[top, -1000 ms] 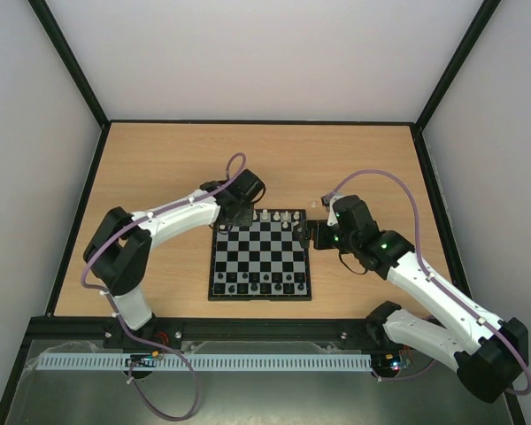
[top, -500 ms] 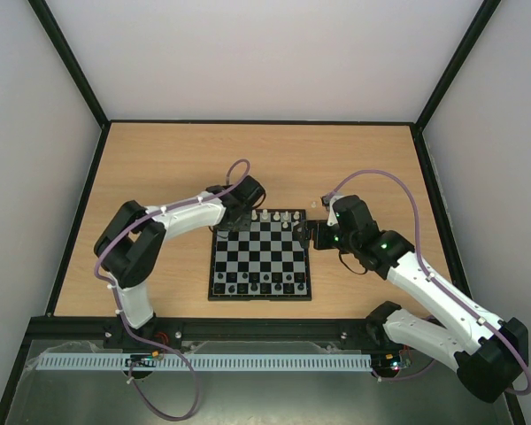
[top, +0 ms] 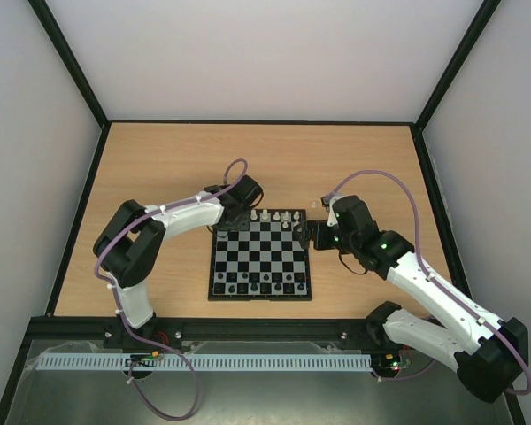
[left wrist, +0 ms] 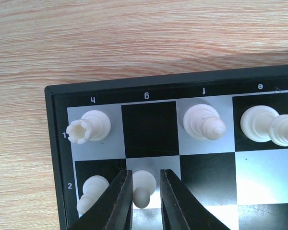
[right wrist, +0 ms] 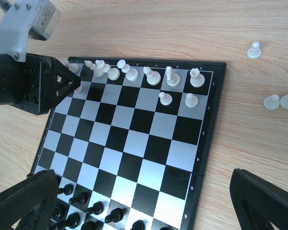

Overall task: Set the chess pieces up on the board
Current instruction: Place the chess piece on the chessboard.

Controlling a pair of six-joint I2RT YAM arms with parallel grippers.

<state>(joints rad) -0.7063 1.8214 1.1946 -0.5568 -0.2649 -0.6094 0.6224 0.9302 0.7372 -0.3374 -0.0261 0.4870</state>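
board corner: black-bordered checkered chessboard (right wrist: 201, 158), one corner hidden behind left gripper (right wrist: 76, 82).
pawn base: small white plastic pawn (left wrist: 143, 189), base sides hidden by black fingers (left wrist: 119, 203).
edge piece: tall white ribbed piece (left wrist: 284, 130), cut by right edge.
black row: tiny black pieces (right wrist: 93, 209), nearest ones cut by bottom edge.

The table (left wrist: 134, 38) is matt pale wood-grain, the board (left wrist: 149, 129) smooth glossy plastic with sheen on its light squares, the white pieces (left wrist: 201, 122) smooth, slightly translucent plastic, the black pieces (right wrist: 114, 216) shiny plastic.
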